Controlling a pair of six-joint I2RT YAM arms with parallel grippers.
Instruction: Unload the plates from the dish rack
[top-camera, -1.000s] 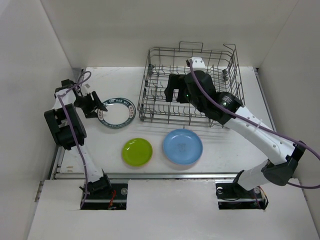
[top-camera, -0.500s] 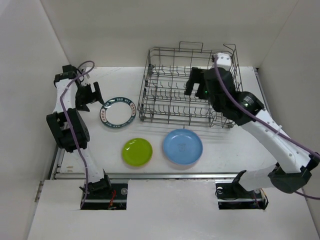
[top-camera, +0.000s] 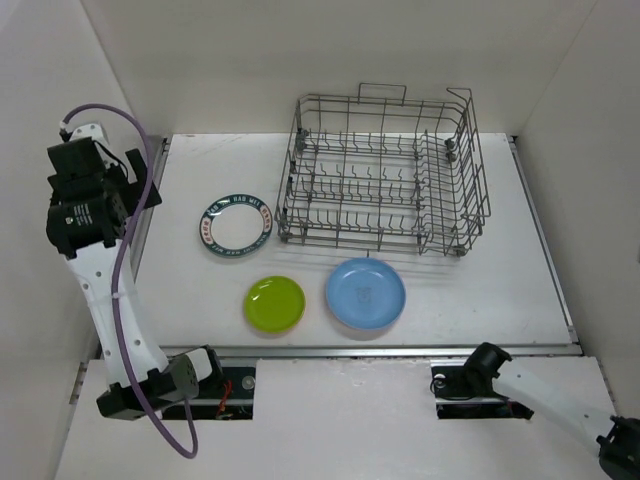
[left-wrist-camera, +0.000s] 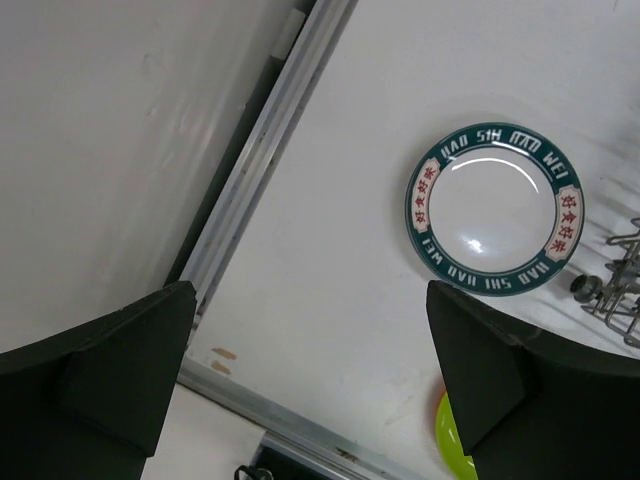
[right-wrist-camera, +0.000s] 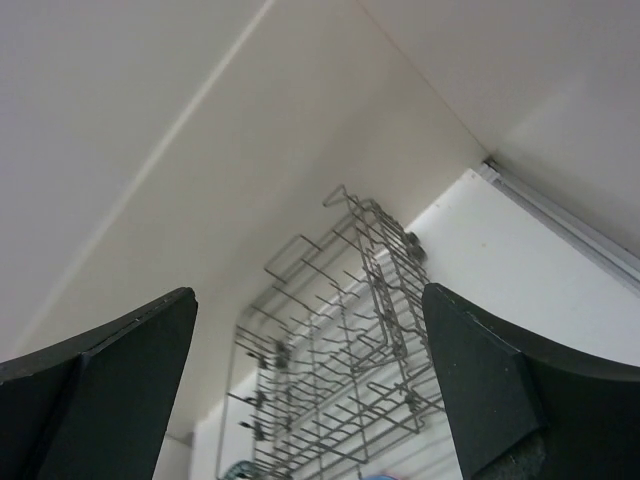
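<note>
White table (top-camera: 500, 290) inside a white-walled booth. Grey wire dish rack (top-camera: 385, 175) sits upright at the back of the table, right of centre, handle loop on its far side; the right wrist view sees it from high up and well away (right-wrist-camera: 340, 370), and one wire corner shows at the right edge of the left wrist view (left-wrist-camera: 610, 290). Left arm (top-camera: 95, 250) stands tall along the left edge of the table, wrist up high beside the left wall, purple cable looping over it. Right arm (top-camera: 540, 395) is at the bottom right corner, off the table, running out of the top view. Three plates lie flat on the table, outside the rack and apart from each other. Blue plate (top-camera: 366, 292) is just in front of the rack's near side, near the table's front edge. Green-rimmed plate (top-camera: 236, 223), white centre with lettering round the rim, sits just left of the rack's left end, near it but not touching (left-wrist-camera: 494, 208). Lime plate (top-camera: 275, 303), the smallest, is left of the blue plate and in front of the green-rimmed plate; only a sliver shows in the left wrist view (left-wrist-camera: 448, 440). Left gripper (left-wrist-camera: 310, 290) hangs high above the table's left edge, jaws wide apart, nothing between them. Right gripper (right-wrist-camera: 308, 292) points toward the back wall and rack, jaws also spread wide, gripping nothing.
</note>
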